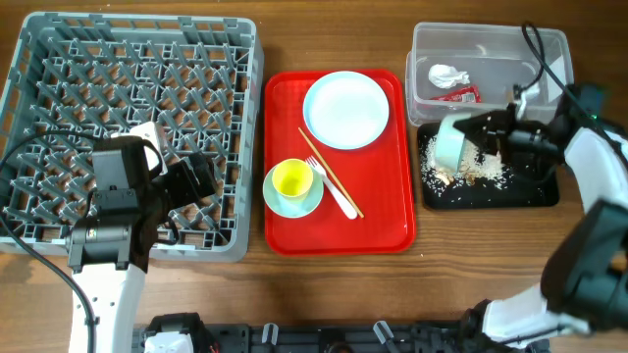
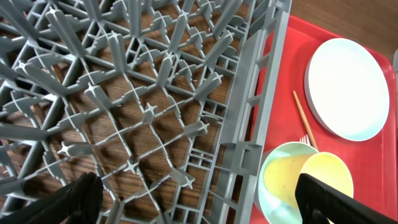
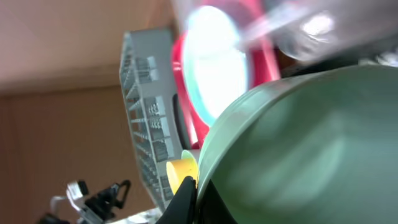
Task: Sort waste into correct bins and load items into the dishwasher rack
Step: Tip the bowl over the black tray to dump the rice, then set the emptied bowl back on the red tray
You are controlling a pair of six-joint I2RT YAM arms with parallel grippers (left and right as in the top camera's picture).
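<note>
— What is shown from overhead?
— The dishwasher rack (image 1: 147, 22) is set at the table's left edge, and nothing can be made out in it. The left gripper (image 1: 204, 178) is hung over the rack's near right part, jaws spread, nothing held. The clear tub (image 1: 491, 34) stands at the table's far right corner, with the paper wad (image 1: 446, 75) and the red packet (image 1: 461, 94) inside it. The black tray (image 1: 535, 196) lies just nearward of the tub. The green bowl (image 1: 451, 145) is pinched at its rim by the right gripper (image 1: 483, 132) and tipped on its side over that tray's left end, above scattered crumbs (image 1: 481, 175).
— Which step is that taken to be?
— Emptying food waste into the black tray. The plate (image 1: 345, 110), the yellow cup (image 1: 291, 179) in its saucer-bowl (image 1: 304, 204), the fork (image 1: 334, 191) and the chopsticks (image 1: 329, 172) are left on the red tray (image 1: 383, 221) at mid-table.
— And from the left wrist?
— Bare pegs are seen between widely parted fingers (image 2: 74, 199). The red tray lies just beyond the rack's wall.
— From the right wrist?
— The view is filled by the bowl's green wall, pressed against a dark finger (image 3: 185, 202). The rack is seen well apart, past the plate.
— What is called for next?
— By judgement, the bowl should be carried to the red tray and set down at the plate before the jaws are parted.
</note>
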